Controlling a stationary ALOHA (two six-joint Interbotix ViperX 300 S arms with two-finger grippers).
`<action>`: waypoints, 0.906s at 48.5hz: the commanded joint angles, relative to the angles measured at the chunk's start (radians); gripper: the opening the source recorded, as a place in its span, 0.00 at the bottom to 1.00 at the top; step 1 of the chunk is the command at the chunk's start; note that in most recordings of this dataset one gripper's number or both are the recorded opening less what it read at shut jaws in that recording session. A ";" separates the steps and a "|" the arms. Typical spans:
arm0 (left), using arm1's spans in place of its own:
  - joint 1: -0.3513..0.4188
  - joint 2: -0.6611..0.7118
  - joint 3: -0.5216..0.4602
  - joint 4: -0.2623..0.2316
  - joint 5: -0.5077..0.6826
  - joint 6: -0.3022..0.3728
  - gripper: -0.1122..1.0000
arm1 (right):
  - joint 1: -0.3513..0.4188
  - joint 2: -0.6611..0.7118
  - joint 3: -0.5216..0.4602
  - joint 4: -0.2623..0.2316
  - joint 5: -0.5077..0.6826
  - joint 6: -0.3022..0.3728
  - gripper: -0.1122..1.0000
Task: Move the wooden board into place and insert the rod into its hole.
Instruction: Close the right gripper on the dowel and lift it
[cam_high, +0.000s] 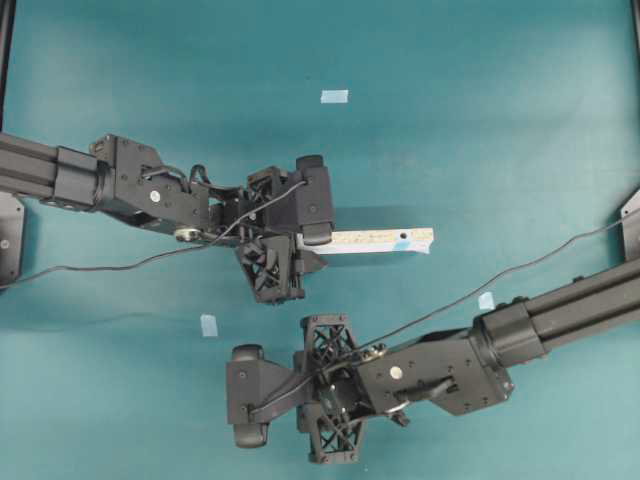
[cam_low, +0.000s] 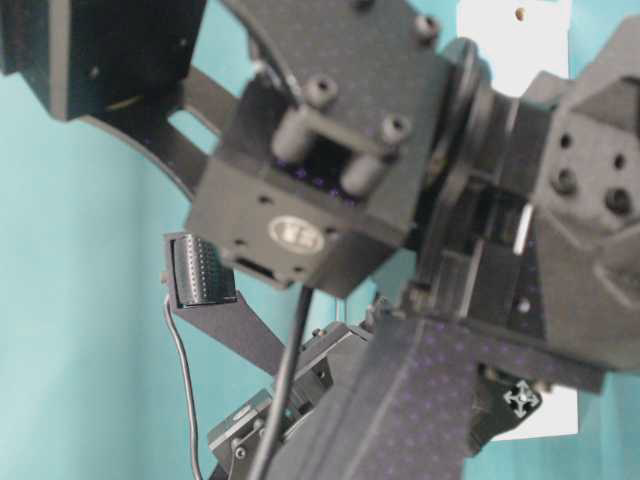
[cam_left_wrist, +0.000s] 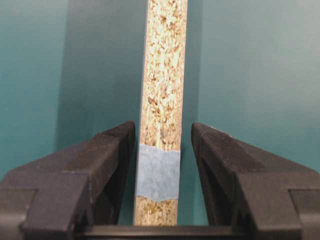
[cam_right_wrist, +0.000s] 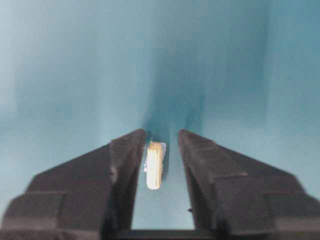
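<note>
The wooden board (cam_left_wrist: 162, 100) is bracketed edge-up by the left gripper (cam_left_wrist: 162, 165), contact unconfirmed; stiff, light. The rod (cam_right_wrist: 154, 165) lies between the part-open right gripper (cam_right_wrist: 159, 160) jaws, unclamped; mid-length hold advised

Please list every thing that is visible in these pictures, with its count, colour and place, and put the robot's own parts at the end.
wooden board: one, pale speckled tan, centre of the table, standing on edge between the left tool's fingers
hole: one, dark, near the board's right end
rod: one, cream, between the right tool's fingers
tape squares: three on the table, pale blue, spread around the arms
tape bands: two, pale blue, on the board's edge
table: one, teal
left tool: one, black, around the board
right tool: one, black, around the rod
</note>
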 joint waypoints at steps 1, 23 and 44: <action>-0.002 -0.025 -0.014 0.002 -0.008 -0.008 0.53 | 0.003 -0.018 -0.018 0.002 0.000 0.003 0.41; -0.002 -0.025 -0.011 0.002 -0.008 -0.009 0.53 | 0.003 -0.018 -0.018 0.026 0.037 0.005 0.35; -0.002 -0.026 -0.011 0.002 -0.008 -0.009 0.53 | 0.000 -0.018 -0.021 0.037 0.021 0.002 0.35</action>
